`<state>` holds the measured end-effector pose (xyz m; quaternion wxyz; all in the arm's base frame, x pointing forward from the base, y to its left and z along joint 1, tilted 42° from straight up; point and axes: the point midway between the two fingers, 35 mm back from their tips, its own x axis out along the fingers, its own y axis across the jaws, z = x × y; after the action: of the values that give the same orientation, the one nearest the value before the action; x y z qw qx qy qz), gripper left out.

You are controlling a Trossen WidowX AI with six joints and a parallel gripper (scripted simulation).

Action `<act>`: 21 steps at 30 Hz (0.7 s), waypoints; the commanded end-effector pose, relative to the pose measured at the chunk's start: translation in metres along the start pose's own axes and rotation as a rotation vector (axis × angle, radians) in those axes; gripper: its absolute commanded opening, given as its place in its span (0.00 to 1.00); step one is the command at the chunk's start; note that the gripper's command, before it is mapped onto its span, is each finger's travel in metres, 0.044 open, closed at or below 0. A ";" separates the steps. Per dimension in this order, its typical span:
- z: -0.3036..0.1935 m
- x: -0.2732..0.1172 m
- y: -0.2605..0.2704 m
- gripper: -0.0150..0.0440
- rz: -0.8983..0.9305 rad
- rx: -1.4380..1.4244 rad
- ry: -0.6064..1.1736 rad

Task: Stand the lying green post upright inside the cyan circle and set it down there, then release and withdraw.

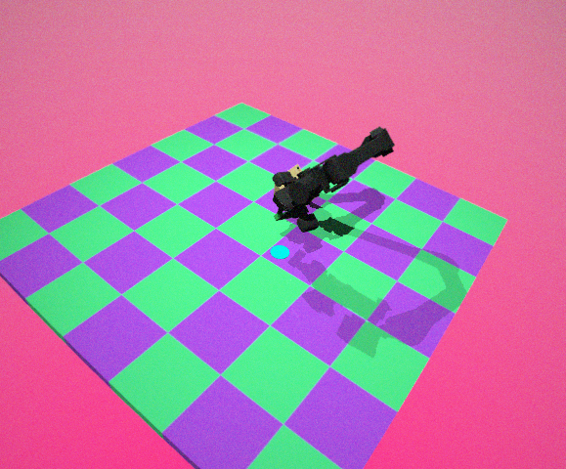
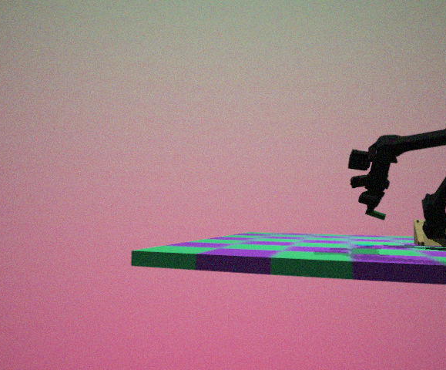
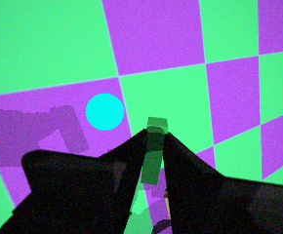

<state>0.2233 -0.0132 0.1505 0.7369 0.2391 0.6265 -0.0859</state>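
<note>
The green post [image 2: 377, 215] [image 3: 152, 163] is held above the board, tilted a little from level, its end near the arm's base lower in the exterior view. My gripper [image 2: 369, 211] [image 3: 155, 135] is shut on the post near one end. In the top view only a small green bit of the post shows below the dark gripper [image 1: 279, 216]. The cyan circle [image 1: 280, 251] [image 3: 104, 111] lies flat on a purple square; in the wrist view it is left of the post and a little higher in the frame. Nothing stands on the circle.
The checkered green and purple board [image 1: 219, 333] [image 2: 230, 252] lies under the arm. The arm's tan base [image 2: 417, 234] stands on it, at the right in the exterior view. The arm's shadows fall across the board beside the circle.
</note>
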 end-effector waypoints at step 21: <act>-0.001 0.002 -0.002 0.29 -0.071 0.006 -0.142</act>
<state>0.2229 -0.0127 0.1482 0.7695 0.2146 0.5890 -0.1220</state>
